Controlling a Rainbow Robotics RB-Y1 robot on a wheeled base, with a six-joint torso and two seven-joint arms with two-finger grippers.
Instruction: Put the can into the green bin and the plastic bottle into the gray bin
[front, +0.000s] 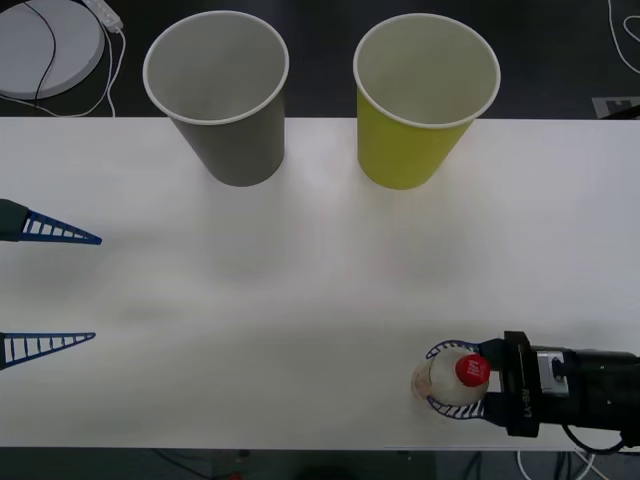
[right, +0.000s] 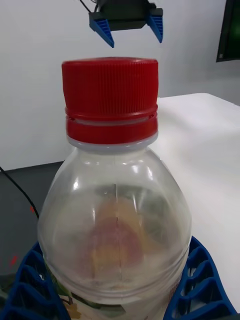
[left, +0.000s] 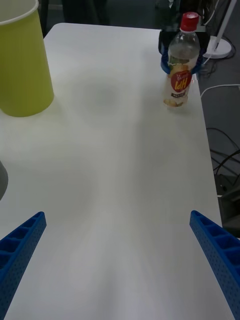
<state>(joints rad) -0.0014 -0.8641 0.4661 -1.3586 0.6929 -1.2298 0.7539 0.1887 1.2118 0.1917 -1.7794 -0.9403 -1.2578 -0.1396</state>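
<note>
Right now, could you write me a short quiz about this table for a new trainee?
1. True or false: the right gripper has its jaws around the plastic bottle.
2. Which bin stands more to the robot's left: A) the green bin, B) the gray bin?
3. Fill in: the bottle's cap is ___.

Key: 1 true. 2 B. 3 red. The left gripper waits open at the table's left edge.

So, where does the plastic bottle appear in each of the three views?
Front view: plastic bottle near the table's front edge, on the robot's right, inside the right tool.
Right wrist view: bottle close up, between the blue fingers.
Left wrist view: bottle standing far off.
Shared landmark: its red cap.
</note>
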